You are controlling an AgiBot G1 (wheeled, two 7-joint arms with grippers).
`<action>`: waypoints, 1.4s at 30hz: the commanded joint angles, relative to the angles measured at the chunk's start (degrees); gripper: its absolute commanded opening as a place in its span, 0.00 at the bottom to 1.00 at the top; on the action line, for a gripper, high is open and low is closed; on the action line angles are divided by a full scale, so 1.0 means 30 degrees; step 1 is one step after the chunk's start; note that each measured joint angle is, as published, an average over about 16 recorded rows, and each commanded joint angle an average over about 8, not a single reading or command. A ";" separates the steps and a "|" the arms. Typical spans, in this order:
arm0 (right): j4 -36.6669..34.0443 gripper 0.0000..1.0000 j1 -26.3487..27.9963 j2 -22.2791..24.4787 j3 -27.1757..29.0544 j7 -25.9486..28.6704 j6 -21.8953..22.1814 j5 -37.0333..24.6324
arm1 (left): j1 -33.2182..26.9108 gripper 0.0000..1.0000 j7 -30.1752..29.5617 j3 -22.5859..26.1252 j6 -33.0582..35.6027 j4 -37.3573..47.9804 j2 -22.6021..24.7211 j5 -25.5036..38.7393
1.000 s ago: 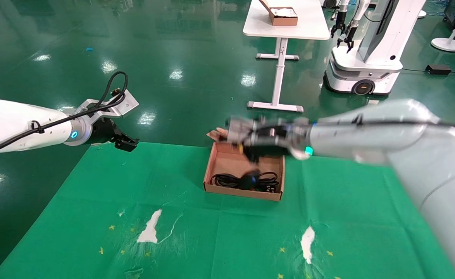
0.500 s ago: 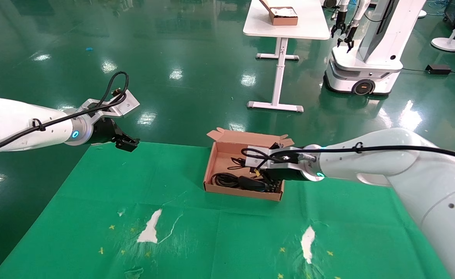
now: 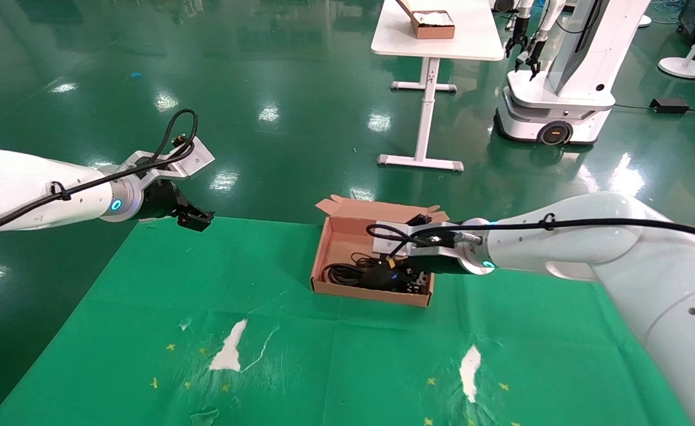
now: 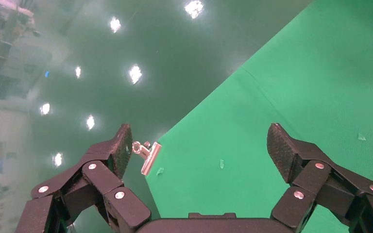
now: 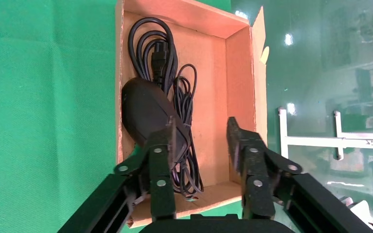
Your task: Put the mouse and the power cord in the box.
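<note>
The brown cardboard box [image 3: 371, 294] sits on the green cloth, its small flaps on the far edge. Inside, the coiled power cord [image 3: 341, 273] lies along the near wall, and the black mouse [image 3: 377, 276] rests on top of it, showing a small blue light. My right gripper [image 3: 409, 277] hovers low over the box's right end. In the right wrist view the right gripper [image 5: 202, 124] is open with nothing between its fingers. The mouse [image 5: 145, 109] lies beside one finger, over the power cord [image 5: 148, 48] on the floor of the box [image 5: 213, 87]. My left gripper [image 3: 196, 220] is parked, open, at the cloth's far left corner.
A metal binder clip [image 4: 148, 155] holds the cloth's corner near the left gripper [image 4: 199, 128]. Two white tears [image 3: 229, 352] mark the cloth near me. Far back stand a white table [image 3: 436, 44] holding another box and a second robot [image 3: 560, 89].
My right arm has come down from above the box's far edge to low over its right end. The mouse and cord lie in the box. The left arm has stayed still.
</note>
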 commanded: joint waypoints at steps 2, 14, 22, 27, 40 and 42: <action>0.0060 1.00 -0.0005 0.0029 0.0051 0.0006 -0.0064 0.0016 | 0.0001 1.00 -0.0012 0.0005 -0.0004 -0.0016 -0.0004 0.0018; 0.3137 1.00 -0.2008 0.2444 0.2116 0.1186 -0.2379 0.2962 | 0.0000 1.00 -0.0014 0.0004 -0.0005 -0.0017 -0.0005 0.0018; 0.5586 1.00 -0.3604 0.4371 0.3761 0.2128 -0.4226 0.5310 | 0.0000 1.00 -0.0014 0.0004 -0.0005 -0.0017 -0.0005 0.0018; 0.7132 1.00 -0.4610 0.5586 0.4798 0.2722 -0.5390 0.6792 | 0.0115 1.00 0.0053 -0.0144 0.0121 -0.0144 -0.0093 -0.0139; 1.1152 1.00 -0.7229 0.8748 0.7497 0.4267 -0.8420 1.0645 | 0.3007 1.00 0.1634 -0.3856 0.3386 -0.3584 -0.2307 -0.3951; 1.1783 1.00 -0.7639 0.9244 0.7921 0.4510 -0.8895 1.1249 | 0.3528 1.00 0.1919 -0.4526 0.3976 -0.4208 -0.2707 -0.4638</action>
